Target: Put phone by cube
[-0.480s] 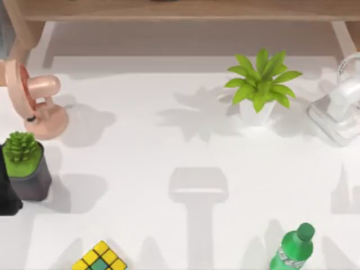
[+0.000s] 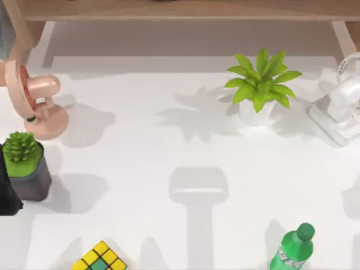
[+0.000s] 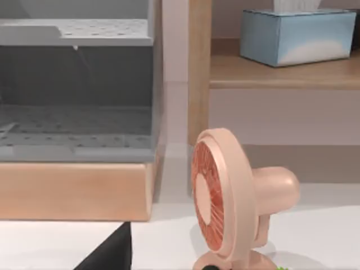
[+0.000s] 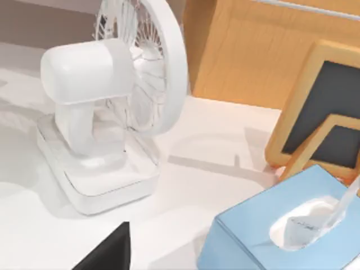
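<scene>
One task item is in sight, the puzzle cube (image 2: 99, 258) at the table's (image 2: 169, 146) near edge; jaw state I cannot tell, so finding the phone comes next.

Smooth matt white table (image 2: 169, 140)

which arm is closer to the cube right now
Left, probably. The left arm sits at the table's left edge beside the succulent pot, a short way from the cube. The right arm's wrist camera faces the white fan, on the table's right side.
</scene>
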